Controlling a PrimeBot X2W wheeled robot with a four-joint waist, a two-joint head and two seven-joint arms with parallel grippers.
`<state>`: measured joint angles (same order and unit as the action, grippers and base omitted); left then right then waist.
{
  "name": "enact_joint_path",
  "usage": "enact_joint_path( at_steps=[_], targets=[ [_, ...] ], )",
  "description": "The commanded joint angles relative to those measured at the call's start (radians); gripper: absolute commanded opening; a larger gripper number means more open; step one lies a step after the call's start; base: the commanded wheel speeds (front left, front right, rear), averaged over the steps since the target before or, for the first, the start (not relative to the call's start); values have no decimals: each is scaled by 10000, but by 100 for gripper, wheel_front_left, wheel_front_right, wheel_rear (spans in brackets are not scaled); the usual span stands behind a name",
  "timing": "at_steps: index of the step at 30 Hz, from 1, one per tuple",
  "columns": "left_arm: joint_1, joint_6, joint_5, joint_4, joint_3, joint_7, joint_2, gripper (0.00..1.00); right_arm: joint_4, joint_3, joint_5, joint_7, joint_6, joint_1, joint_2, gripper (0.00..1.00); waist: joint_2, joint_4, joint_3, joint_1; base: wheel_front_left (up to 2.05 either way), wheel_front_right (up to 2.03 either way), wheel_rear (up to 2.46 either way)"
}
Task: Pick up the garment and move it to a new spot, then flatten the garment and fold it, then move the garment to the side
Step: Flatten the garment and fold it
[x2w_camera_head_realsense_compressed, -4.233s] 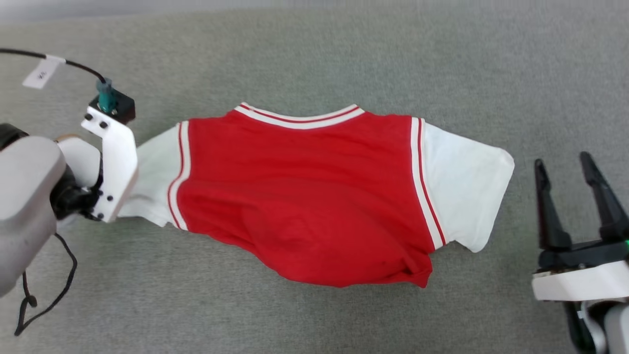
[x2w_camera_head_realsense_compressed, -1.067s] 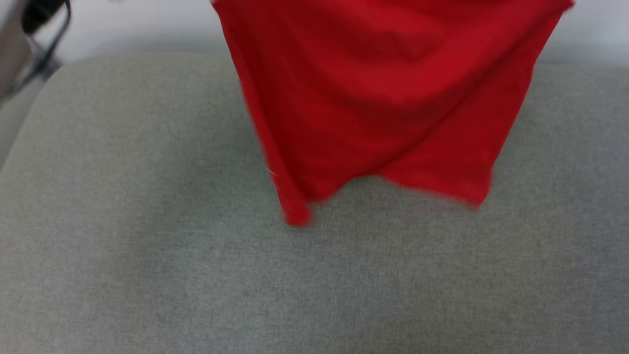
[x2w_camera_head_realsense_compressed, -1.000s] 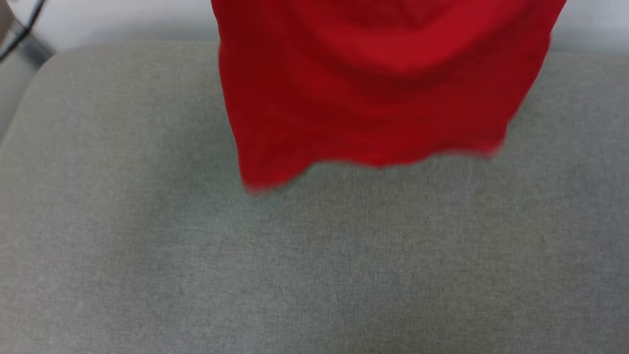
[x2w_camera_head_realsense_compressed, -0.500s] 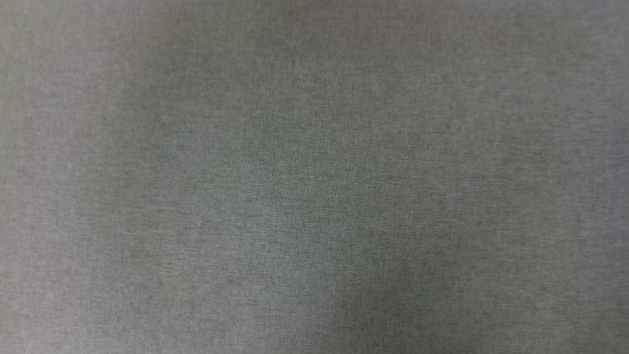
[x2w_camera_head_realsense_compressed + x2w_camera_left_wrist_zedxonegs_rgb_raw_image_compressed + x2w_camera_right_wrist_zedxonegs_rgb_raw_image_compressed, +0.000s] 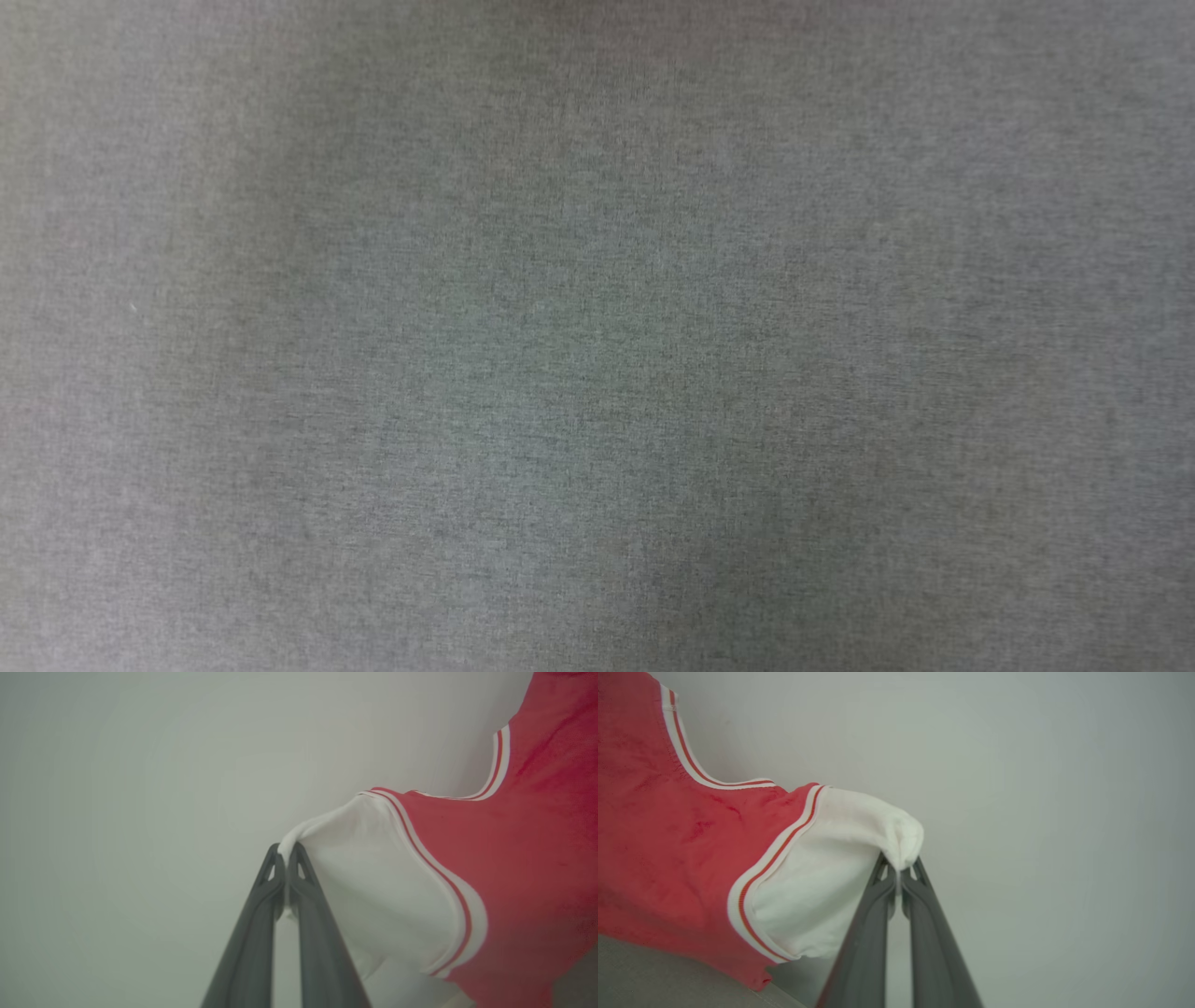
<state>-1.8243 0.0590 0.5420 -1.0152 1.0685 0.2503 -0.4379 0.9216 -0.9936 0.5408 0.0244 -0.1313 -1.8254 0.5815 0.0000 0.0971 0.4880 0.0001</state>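
The garment [image 5: 523, 868] is a red jersey with white sleeves and red-and-white striped seams, held up in the air by both sleeves. In the left wrist view my left gripper [image 5: 286, 851] is shut on the tip of one white sleeve, and the red body spreads away to the right. The right wrist view has my right gripper [image 5: 899, 865] shut on the other white sleeve of the garment [image 5: 668, 858], whose red body hangs to the left. The striped neckline [image 5: 691, 765] sags between the two grips.
A grey fabric surface [image 5: 597, 373] spreads below in the head view. A corner of it [image 5: 654, 980] lies under the hanging hem in the right wrist view. A plain pale wall [image 5: 140, 788] stands behind the lifted jersey.
The garment lay on the grey surface with my right gripper open; later its red hem hung into the head view's top, and now it has gone above that view.
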Motion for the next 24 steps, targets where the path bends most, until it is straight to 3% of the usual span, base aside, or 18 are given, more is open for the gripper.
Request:
enact_joint_path(
  at_steps=[1, 11, 16, 24],
  targets=[
    [345, 38, 89, -51, 29, 75, -98, 0, 8, -154, 189, -125, 11, 338, -17, 0, 0, -39, -144, -1, 0, 0, 0],
    [3927, 2, 794, 981, -291, 164, -395, 0, -1262, -1998, 1596, -988, 11, 3404, 367, 0, 0, -170, -1228, -1, 0, 0, 0],
    [6021, -165, 1175, 2060, -624, 158, -662, 0, -2039, -2278, 2498, -1414, 11, 5244, 690, 0, 0, -140, -1758, -1, 0, 0, 0],
    [9787, -707, 1850, 3731, -1273, 149, -1549, 0, -2656, -2208, 3502, -2056, 11, 8186, 1246, 0, 0, -259, -2735, -1, 0, 0, 0]
  ],
)
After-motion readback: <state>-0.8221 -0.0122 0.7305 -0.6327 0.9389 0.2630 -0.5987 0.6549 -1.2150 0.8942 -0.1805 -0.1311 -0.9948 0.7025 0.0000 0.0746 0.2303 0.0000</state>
